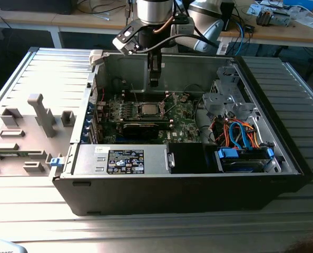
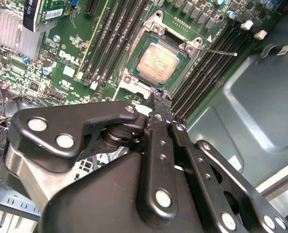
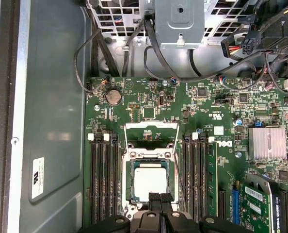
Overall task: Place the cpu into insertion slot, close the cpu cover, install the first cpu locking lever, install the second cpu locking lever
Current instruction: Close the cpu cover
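The cpu [image 3: 150, 180] is a small flat square with a dull grey metal top. It lies flat in the insertion slot [image 3: 127, 194], so I think that first job is done. The cpu cover [image 3: 151, 125], a thin shiny frame with a big square hole, is swung open off the slot. Closing it is left to do, and I think both levers too, as one thin wire lever [image 2: 219, 51] sticks out loose. In the exterior view my gripper [image 1: 154, 83] hangs at twelve o'clock from the cpu, not touching it. Its black fingers are pressed together and hold nothing. Around the slot are bumpy green board [image 3: 134, 97] and long black slots [image 3: 103, 179]. Then comes the smooth grey case [image 1: 125, 66], and a box with a black label [image 1: 122, 159] sits at six o'clock.
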Controlling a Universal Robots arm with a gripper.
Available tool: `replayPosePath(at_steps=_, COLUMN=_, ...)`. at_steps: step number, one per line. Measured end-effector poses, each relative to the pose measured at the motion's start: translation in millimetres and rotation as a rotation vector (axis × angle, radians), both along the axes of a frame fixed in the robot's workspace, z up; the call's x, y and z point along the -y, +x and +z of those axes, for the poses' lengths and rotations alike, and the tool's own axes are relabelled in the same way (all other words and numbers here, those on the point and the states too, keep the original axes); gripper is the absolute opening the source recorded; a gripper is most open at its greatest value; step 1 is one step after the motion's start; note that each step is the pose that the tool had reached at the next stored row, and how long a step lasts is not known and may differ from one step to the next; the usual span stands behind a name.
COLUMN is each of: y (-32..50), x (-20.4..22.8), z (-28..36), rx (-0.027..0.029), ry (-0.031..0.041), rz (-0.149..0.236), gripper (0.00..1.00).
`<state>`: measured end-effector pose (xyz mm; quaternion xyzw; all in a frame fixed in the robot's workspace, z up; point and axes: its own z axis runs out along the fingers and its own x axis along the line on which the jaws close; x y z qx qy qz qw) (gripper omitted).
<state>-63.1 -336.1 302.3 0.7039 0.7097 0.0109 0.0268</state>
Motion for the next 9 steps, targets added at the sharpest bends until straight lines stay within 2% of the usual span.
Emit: replayPosePath(at_steps=9, y=0.0, x=0.0, z=3.6, rx=0.0000, ry=-0.0001, rz=0.000, gripper=0.11)
